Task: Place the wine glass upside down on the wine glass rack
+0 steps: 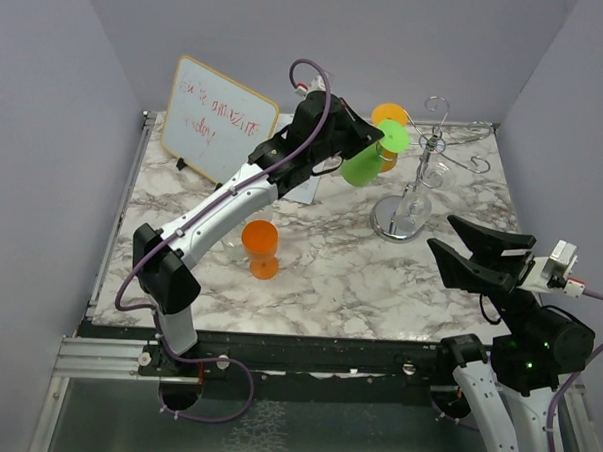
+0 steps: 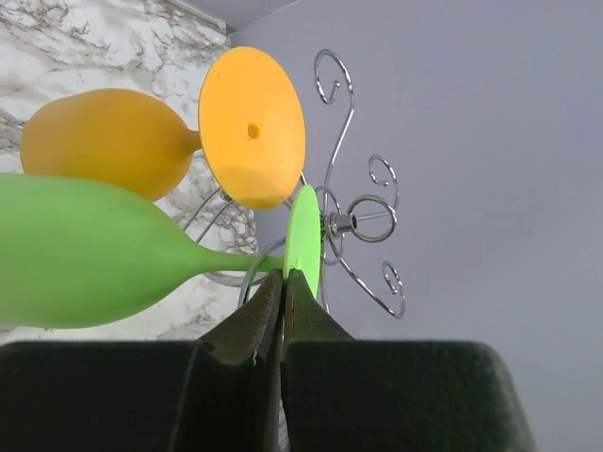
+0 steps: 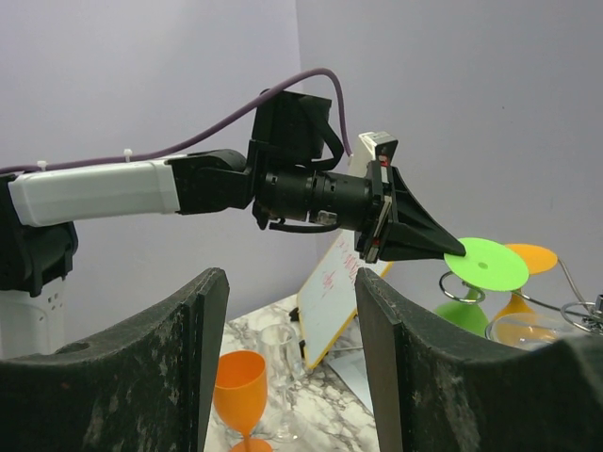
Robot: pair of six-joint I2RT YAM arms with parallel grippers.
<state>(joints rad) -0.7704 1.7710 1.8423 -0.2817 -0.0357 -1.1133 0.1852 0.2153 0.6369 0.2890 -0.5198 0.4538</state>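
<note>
Pinching glossy green wine glass [image 2: 85,250]

Plain lilac-grey walls [image 1: 390,40] rise behind and beside the marble-patterned table [image 1: 319,277]. A whiteboard [image 1: 217,132] leans at its far-left corner.

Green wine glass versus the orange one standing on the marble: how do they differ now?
The green wine glass is airborne, pinched at its foot's edge by the left gripper, its stem in a loop of the rack; the orange glass stands free on the table. The green one is bowl-down, foot up; the orange one is upright. Both are opaque goblets of like shape.
</note>
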